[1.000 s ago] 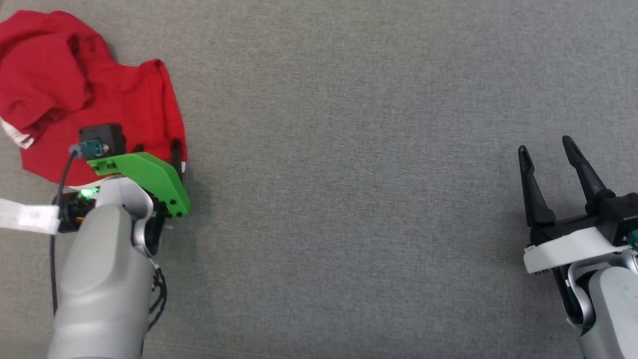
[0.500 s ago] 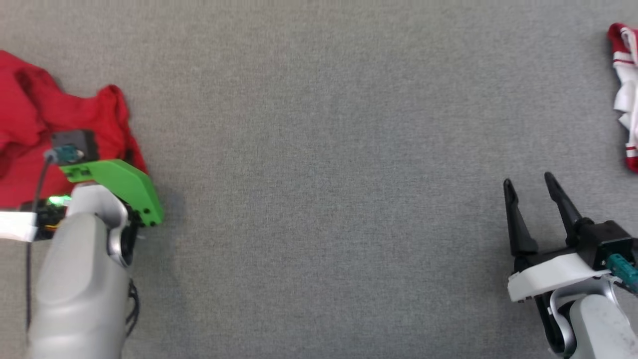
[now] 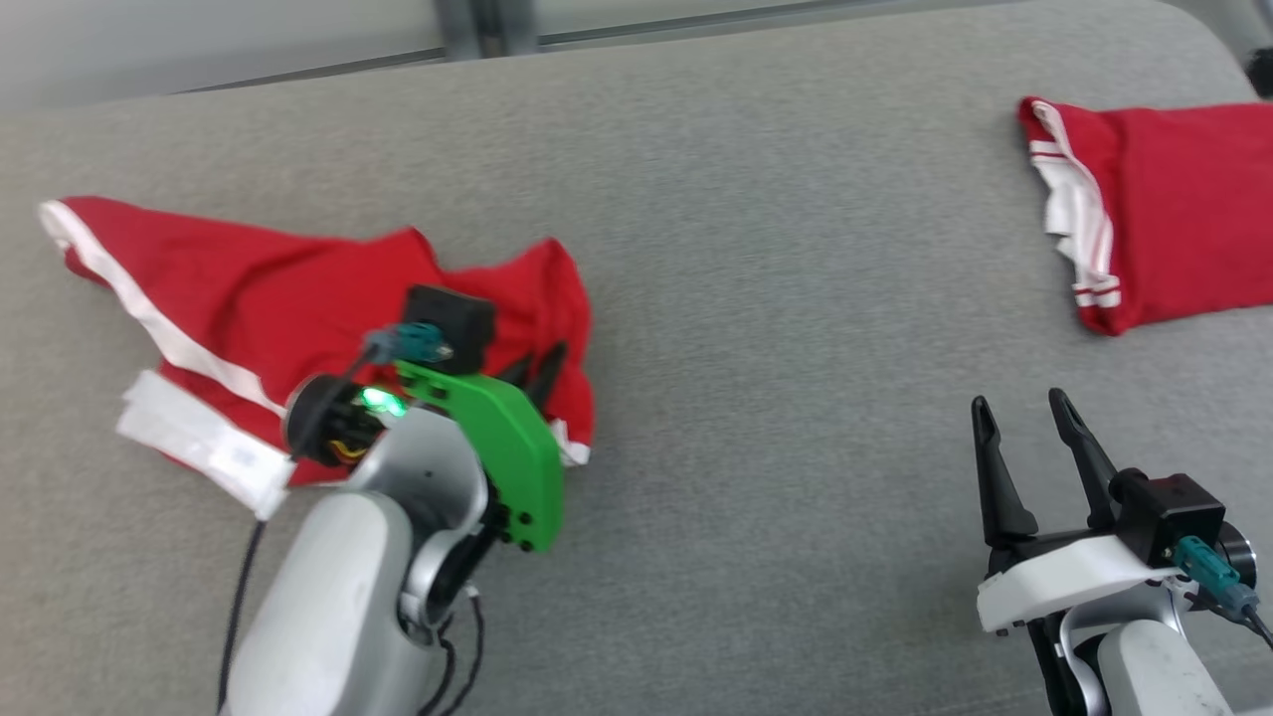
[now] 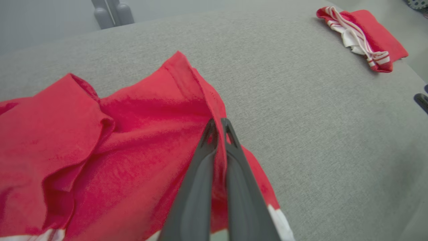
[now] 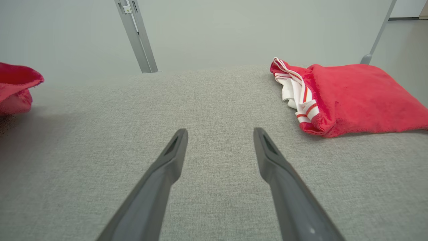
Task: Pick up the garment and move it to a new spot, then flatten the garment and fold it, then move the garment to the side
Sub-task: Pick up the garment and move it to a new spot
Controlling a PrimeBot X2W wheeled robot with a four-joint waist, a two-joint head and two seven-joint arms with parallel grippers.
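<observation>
The left gripper (image 4: 219, 124) is pinching the edge of a crumpled, soft, limp-looking red fabric garment (image 4: 127, 140) with white trim; the right gripper (image 5: 220, 134) is hanging open.

Red garment (image 3: 298, 288) with white trim, red cloth (image 3: 1183, 199) with red-and-white striped band, grey surface (image 3: 776, 328).

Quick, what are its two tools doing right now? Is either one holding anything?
The left tool is closed, pinching an edge of the red garment.
The right tool is open, holding nothing.
</observation>
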